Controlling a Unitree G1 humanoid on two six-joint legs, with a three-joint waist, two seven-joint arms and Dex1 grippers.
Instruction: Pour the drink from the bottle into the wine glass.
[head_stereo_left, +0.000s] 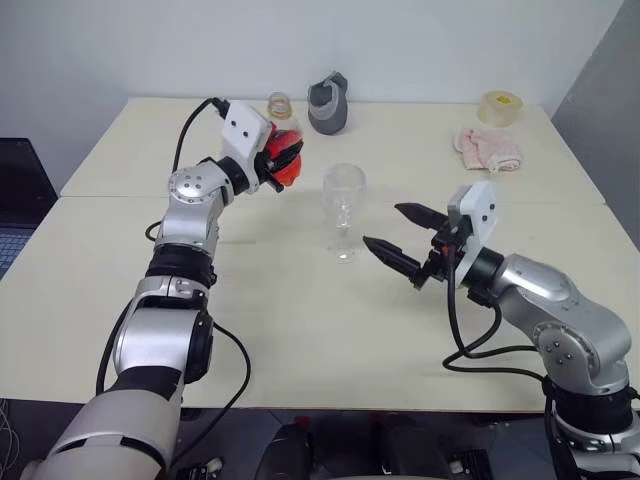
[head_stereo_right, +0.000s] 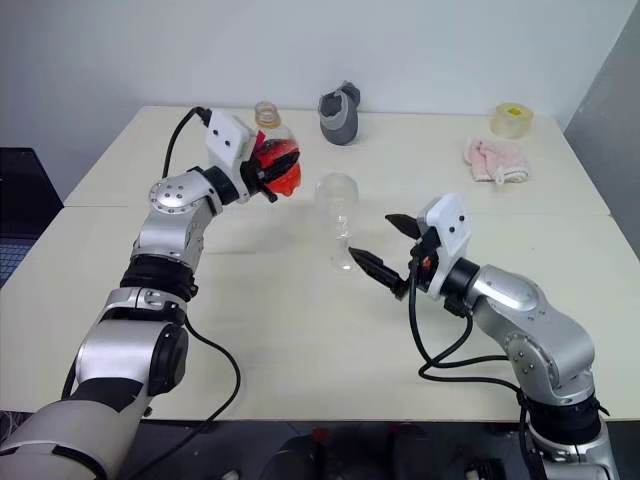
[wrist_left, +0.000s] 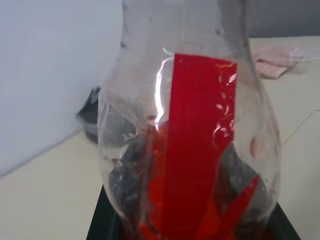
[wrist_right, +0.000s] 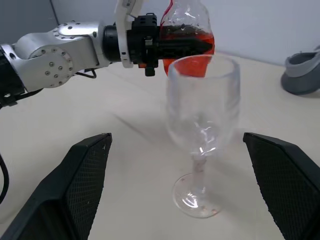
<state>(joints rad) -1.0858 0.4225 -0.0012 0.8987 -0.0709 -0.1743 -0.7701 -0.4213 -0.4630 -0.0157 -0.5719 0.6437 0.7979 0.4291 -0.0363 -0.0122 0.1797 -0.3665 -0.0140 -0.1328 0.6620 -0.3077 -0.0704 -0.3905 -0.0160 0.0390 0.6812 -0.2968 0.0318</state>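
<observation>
Left eye view: bottle (head_stereo_left: 284, 150) being gripped in closed jaws of left gripper (head_stereo_left: 275, 160), held upright above worktop (head_stereo_left: 300, 330), beside wine glass (head_stereo_left: 344, 210). Right gripper (head_stereo_left: 405, 240) jaws being kept wide open, pointing toward glass, not touching. Glass empty; drink (wrist_right: 192, 50) not yet being poured.

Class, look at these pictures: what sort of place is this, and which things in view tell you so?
Probably a robotics lab or test room: plain pale tables pushed together against a bare wall, loose cables, and staged props such as a wine glass, a tape roll and a pink cloth.
</observation>
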